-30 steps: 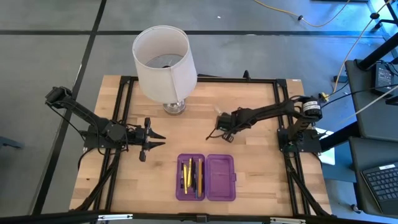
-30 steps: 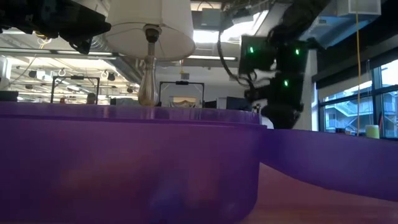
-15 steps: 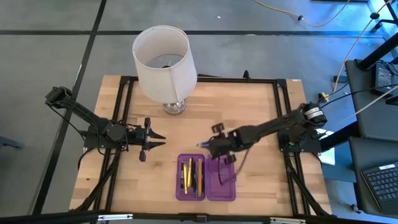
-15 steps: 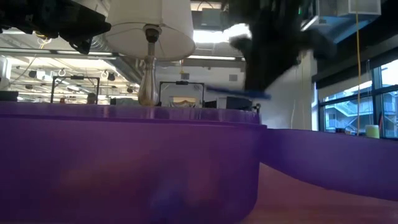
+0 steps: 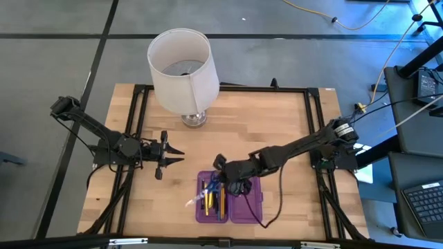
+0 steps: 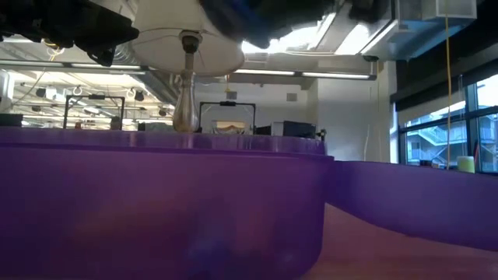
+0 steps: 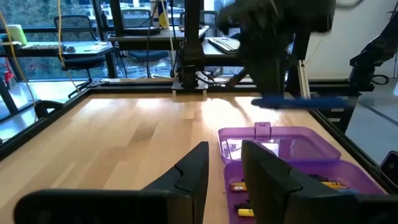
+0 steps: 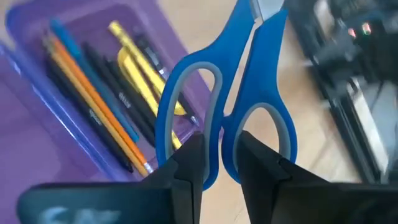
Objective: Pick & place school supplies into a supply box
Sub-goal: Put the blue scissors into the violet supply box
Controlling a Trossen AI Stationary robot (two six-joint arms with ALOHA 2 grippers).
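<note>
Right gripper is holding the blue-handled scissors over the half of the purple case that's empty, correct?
Not quite. The right gripper does hold the scissors, but over the half of the purple case that already holds the pencils and pens. The right wrist view shows them right beneath the handles.

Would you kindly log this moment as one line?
right gripper: shut on scissors, above supply box | left gripper: waiting at table's left | pencils in box

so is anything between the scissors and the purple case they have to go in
Nothing visible. The right gripper holds the scissors well above the supply box, over the half with the pencils. The left gripper waits aside.
</note>
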